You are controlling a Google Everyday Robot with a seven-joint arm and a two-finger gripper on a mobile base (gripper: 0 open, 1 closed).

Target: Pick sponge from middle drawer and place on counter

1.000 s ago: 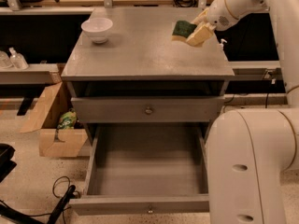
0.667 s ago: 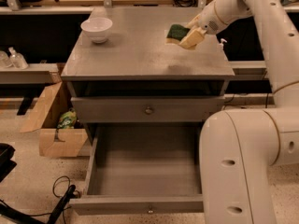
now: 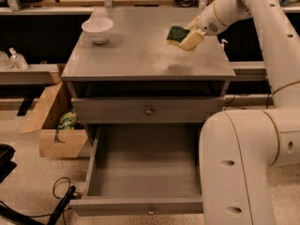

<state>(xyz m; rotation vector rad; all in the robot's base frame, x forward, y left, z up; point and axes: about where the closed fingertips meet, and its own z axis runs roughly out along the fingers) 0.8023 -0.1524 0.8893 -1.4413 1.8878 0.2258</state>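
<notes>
Camera view: end effector [image 3: 186,36] is above the right rear part of the bench [image 3: 136,55].
End effector: partly open, gripping the sponge [image 3: 176,33].
Sponge: in the end effector, green face showing, held over the bench and not touching it.
Drawer [image 3: 145,172]: pulled out, well below the sponge.
Bowl [image 3: 97,29]: on the bench at left rear, well apart from the sponge.

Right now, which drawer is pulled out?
The lower drawer, floor bare; the upper drawer is shut. The hand holds the sponge over the counter.
</notes>
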